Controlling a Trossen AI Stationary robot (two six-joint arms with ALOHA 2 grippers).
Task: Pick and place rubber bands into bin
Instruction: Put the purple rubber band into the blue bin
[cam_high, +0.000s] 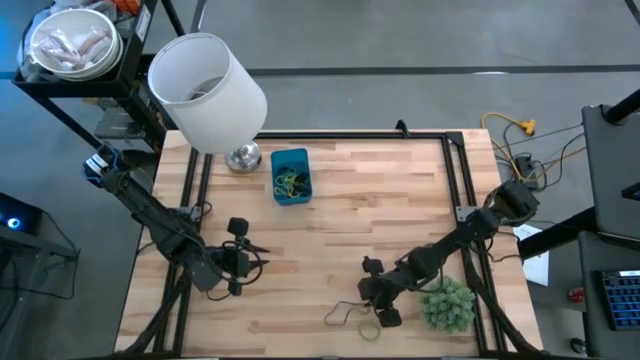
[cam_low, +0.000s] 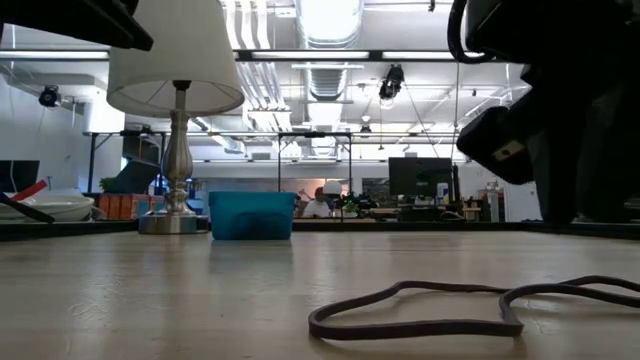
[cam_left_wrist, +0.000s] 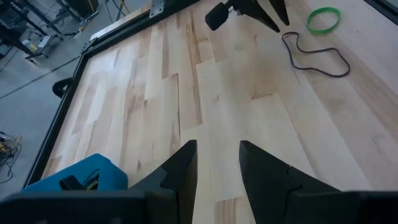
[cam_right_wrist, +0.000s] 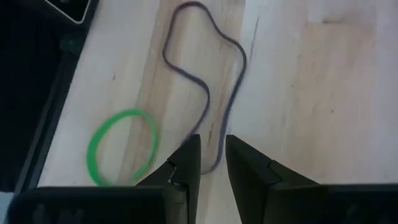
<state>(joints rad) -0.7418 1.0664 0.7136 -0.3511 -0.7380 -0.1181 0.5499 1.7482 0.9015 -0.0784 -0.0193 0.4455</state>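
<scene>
- High view: the blue bin (cam_high: 291, 176) is seen in the upper middle of the wooden table (cam_high: 340, 230), beside the lamp shade (cam_high: 207, 92), with several rubber bands (cam_high: 289, 182) already lying inside it. A dark rubber band (cam_high: 347, 312) and a green rubber band (cam_high: 369, 329) are seen at the lower centre. The right gripper (cam_high: 381, 305) is placed just beside them, next to the green plant (cam_high: 446, 304) at the lower right. The left gripper (cam_high: 238, 258) is held over bare wood at the lower left.
- Low view: the dark band (cam_low: 470, 305) is laid flat in the lower right foreground, and the bin (cam_low: 251, 215) is set left of centre beside the lamp base (cam_low: 172, 222).
- Left wrist view: the left fingers (cam_left_wrist: 183, 165) are parted by a narrow gap with nothing held between them; the bin (cam_left_wrist: 78, 177) is shown at the lower left.
- Right wrist view: the right fingers (cam_right_wrist: 186, 163) are parted slightly just above one end of the dark band (cam_right_wrist: 208, 93), which is not gripped. The green band (cam_right_wrist: 121, 146) is seen at the lower left.
</scene>
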